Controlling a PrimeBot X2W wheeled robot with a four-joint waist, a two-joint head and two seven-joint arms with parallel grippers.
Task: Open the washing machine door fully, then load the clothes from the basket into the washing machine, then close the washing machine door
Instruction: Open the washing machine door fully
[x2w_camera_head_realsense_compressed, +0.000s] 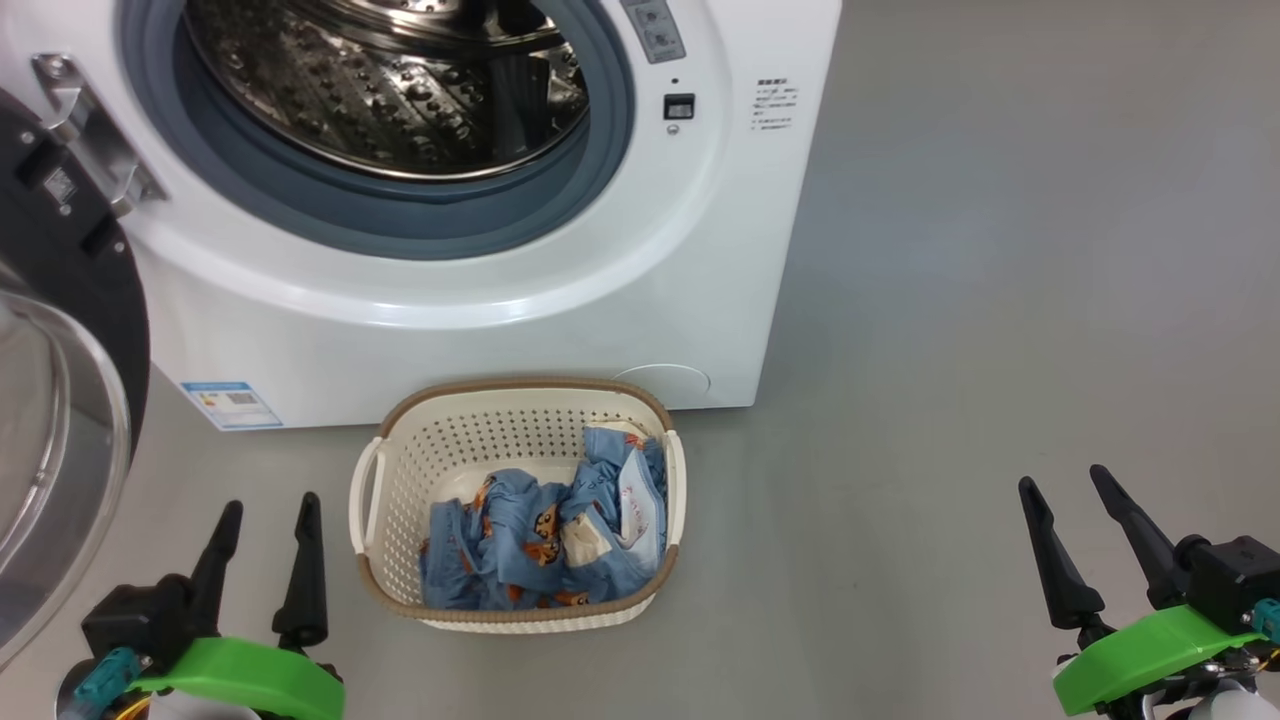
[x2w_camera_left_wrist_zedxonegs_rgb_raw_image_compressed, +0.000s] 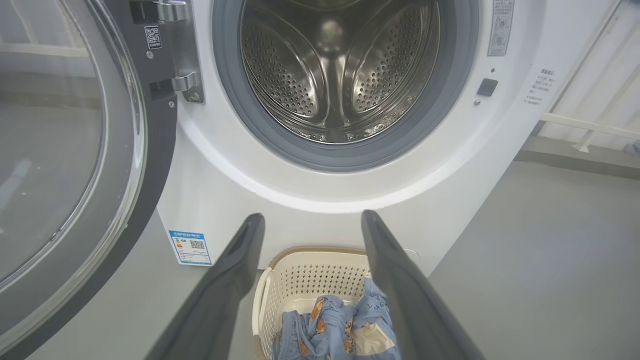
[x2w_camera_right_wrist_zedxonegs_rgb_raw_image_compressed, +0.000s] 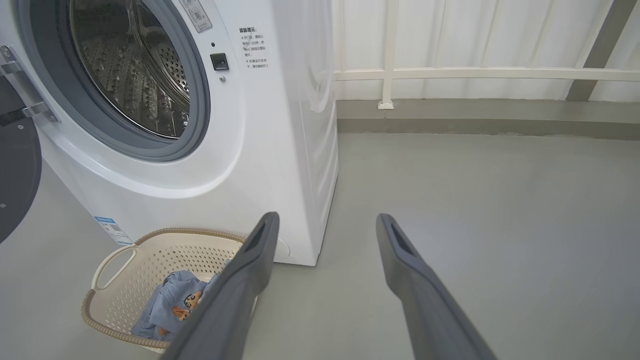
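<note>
Head view: door (x2w_camera_head_realsense_compressed: 95, 270) stands open at left. Basket (x2w_camera_head_realsense_compressed: 520, 386) sits just before washer (x2w_camera_head_realsense_compressed: 480, 320), holding clothes (x2w_camera_head_realsense_compressed: 540, 545). Left gripper (x2w_camera_head_realsense_compressed: 270, 502) and right gripper (x2w_camera_head_realsense_compressed: 1063, 478) spread, empty.
Left wrist view: fingers apart, basket between.
Right wrist view: fingers apart above floor (x2w_camera_right_wrist_zedxonegs_rgb_raw_image_compressed: 500, 200).

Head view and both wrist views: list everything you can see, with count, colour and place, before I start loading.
washing machine: one, white, standing on the floor
door: one, black rim with clear glass, swung open at the machine's left
drum: one, steel, inside the opening, no fabric seen in it
rubber ring: one, grey-blue, around the opening
sticker: one, blue, machine's lower left front
basket: one, cream with brown rim, on the floor before the machine
clothes: a heap, count unclear, light blue with orange-brown bears, in the basket
floor: grey
rail: one, white, along the back wall
left gripper: one, dark, open, empty, left of the basket
right gripper: one, dark, open, empty, over the floor to the right
</note>
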